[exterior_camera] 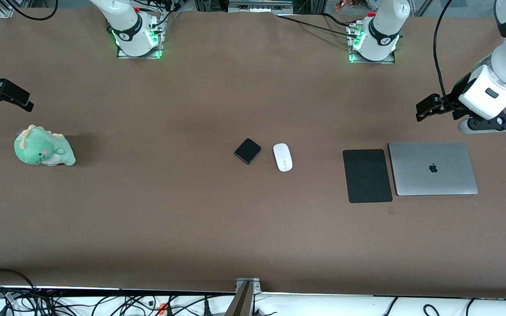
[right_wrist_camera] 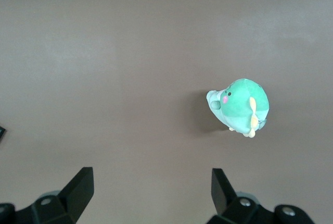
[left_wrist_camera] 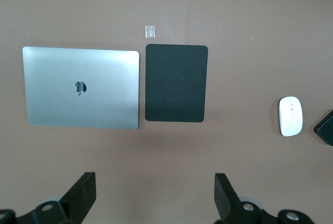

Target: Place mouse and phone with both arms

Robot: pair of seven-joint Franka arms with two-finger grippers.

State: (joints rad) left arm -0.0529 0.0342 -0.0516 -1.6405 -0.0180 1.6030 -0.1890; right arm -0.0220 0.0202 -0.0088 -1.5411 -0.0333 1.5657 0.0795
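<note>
The white oval mouse lies at the table's middle, with the small black phone beside it toward the right arm's end. The left wrist view shows the mouse and a corner of the phone at its edge. My left gripper is open and empty, held in the air over bare table at the left arm's end, above the laptop's farther side; it shows open in its wrist view. My right gripper is open and empty in the air above the plush toy's area.
A black mouse pad lies beside a closed silver laptop toward the left arm's end. A green plush dinosaur sits toward the right arm's end. Cables hang past the table's near edge.
</note>
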